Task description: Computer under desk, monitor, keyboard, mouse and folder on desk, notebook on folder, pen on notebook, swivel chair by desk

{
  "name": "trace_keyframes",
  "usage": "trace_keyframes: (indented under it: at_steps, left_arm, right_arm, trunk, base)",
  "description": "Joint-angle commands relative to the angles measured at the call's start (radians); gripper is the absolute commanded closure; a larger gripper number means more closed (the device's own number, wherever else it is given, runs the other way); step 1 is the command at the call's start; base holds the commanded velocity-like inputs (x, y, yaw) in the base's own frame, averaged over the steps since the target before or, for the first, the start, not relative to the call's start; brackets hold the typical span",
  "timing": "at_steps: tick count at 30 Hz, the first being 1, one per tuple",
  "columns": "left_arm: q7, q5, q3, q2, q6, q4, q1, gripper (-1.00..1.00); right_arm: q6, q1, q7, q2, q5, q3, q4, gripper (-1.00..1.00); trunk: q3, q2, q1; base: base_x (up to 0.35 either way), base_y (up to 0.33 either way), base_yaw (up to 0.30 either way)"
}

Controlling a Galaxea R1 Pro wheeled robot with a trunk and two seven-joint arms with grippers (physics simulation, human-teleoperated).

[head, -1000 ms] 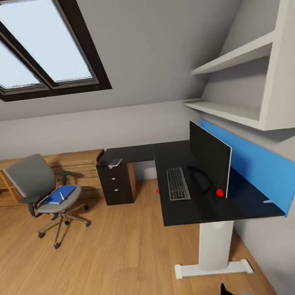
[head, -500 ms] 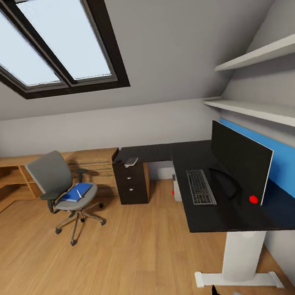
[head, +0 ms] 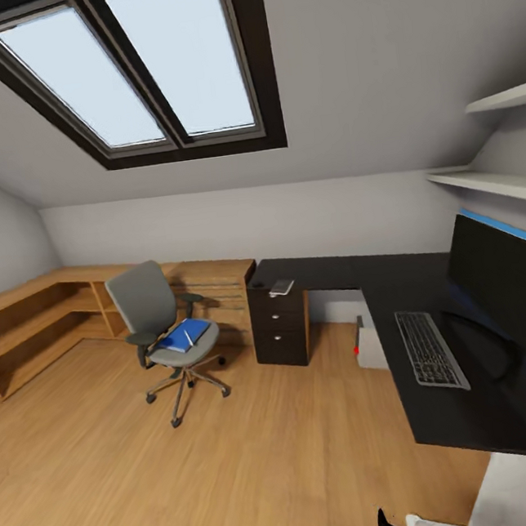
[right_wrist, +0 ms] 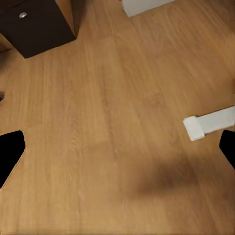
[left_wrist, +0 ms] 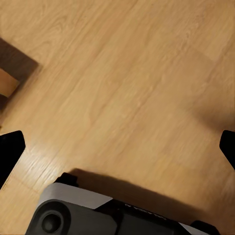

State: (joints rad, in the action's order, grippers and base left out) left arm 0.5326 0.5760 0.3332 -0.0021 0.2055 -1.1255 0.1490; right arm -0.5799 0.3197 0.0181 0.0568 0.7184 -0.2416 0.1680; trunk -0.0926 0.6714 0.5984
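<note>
Both end effectors, left [left_wrist: 117, 147] and right [right_wrist: 117, 147], spread wide, empty, hanging over bare floor. Folder [head: 185, 335] sits on swivel chair [head: 161, 321] seat, pen [head: 189, 336] on top. Tabletop [head: 433, 407] has keyboard [head: 430, 349] in front of monitor [head: 511, 306]; notebook [head: 281, 286] at far corner; computer [head: 369, 342] underneath. Suggest driving to chair front, stopping square, reaching from seat's open side to clear armrests.

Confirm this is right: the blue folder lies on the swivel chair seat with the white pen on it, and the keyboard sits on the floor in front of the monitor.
One detail is wrong. The keyboard sits on the desk, not the floor, in front of the monitor. The head view shows it. The rest stands: the folder lies on the swivel chair seat with the pen on it.
</note>
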Motion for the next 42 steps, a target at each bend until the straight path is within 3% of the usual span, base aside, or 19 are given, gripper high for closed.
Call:
trace_keyframes:
  at_steps: [1, 16, 31, 42]
  left_arm:
    - [0.006, 0.005, 0.001, 0.001, 0.003, -0.002, 0.000, -1.00]
    - [0.006, 0.003, 0.003, 0.001, 0.003, -0.002, 0.000, -1.00]
    - [0.006, -0.030, 0.004, -0.002, 0.003, 0.011, 0.000, -1.00]
    - [0.006, -0.036, 0.004, -0.003, 0.003, 0.012, 0.000, -1.00]
  right_arm:
    - [-0.005, 0.001, 0.002, 0.000, 0.009, -0.008, -0.001, -1.00]
    - [-0.005, 0.001, 0.002, -0.001, 0.009, -0.007, -0.001, -1.00]
    - [-0.005, 0.001, 0.001, -0.005, 0.009, -0.005, -0.001, -1.00]
    - [-0.005, 0.001, 0.002, -0.007, 0.009, -0.005, -0.001, -1.00]
  trunk:
    - [-0.001, 0.002, 0.001]
    - [-0.001, 0.002, 0.001]
    - [-0.001, 0.002, 0.001]
    - [-0.001, 0.002, 0.001]
  base:
    - [0.256, 0.241, 0.279]
    - [0.306, 0.093, 0.243]
    - [0.329, 0.002, 0.021]
    - [0.331, 0.000, 0.001]
